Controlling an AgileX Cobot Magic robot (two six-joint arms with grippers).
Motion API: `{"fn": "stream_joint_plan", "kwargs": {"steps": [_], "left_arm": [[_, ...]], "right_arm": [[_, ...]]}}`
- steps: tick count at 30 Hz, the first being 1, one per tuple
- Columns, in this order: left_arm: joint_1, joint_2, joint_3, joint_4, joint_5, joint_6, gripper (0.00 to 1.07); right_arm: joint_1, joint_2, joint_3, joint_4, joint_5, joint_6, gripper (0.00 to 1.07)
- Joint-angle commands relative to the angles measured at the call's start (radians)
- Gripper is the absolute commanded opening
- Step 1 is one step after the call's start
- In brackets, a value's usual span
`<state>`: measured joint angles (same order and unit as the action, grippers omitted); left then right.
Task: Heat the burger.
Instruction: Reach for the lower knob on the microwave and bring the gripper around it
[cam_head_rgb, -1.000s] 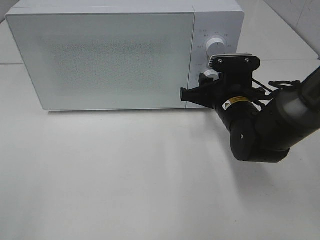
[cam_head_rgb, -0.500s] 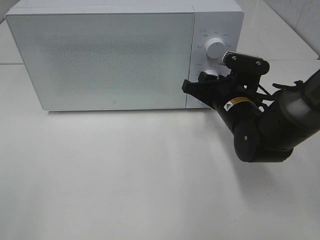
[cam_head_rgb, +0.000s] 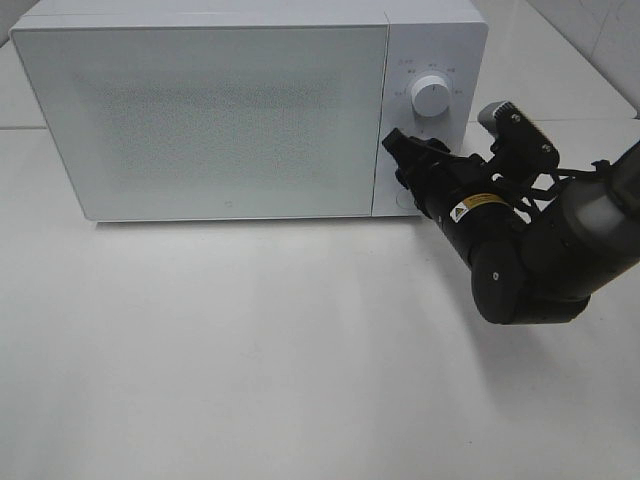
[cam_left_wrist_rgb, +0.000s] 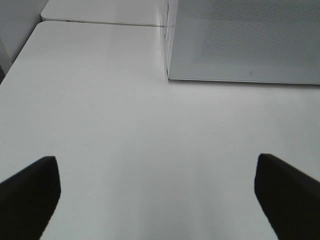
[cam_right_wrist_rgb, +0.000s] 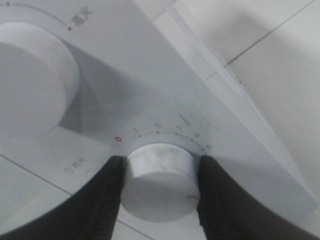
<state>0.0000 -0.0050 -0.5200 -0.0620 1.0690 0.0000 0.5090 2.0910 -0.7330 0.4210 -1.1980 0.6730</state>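
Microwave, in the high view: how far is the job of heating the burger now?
Done, it seems: the microwave door is shut; the burger is not visible, so presumably inside. In hand: the right gripper grips the lower knob, its red mark off zero. The left gripper hangs open over the table. Left: finishing the setting and heating.

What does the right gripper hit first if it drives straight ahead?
The right gripper has its jaws around the lower knob; straight on, they would likely hit the control panel just behind it.
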Motion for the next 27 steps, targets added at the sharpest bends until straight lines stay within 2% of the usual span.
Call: {"fn": "stream_joint_plan", "kwargs": {"steps": [1, 15, 27], "left_arm": [[0.000, -0.015, 0.003, -0.004, 0.002, 0.000, 0.98], [0.000, -0.015, 0.003, -0.004, 0.002, 0.000, 0.98], [0.000, -0.015, 0.003, -0.004, 0.002, 0.000, 0.98]], "right_arm": [[0.015, -0.008, -0.022, -0.163, -0.198, 0.175, 0.00], [0.015, -0.008, -0.022, -0.169, -0.198, 0.755, 0.00], [0.015, -0.008, -0.022, -0.165, -0.196, 0.930, 0.00]]}}
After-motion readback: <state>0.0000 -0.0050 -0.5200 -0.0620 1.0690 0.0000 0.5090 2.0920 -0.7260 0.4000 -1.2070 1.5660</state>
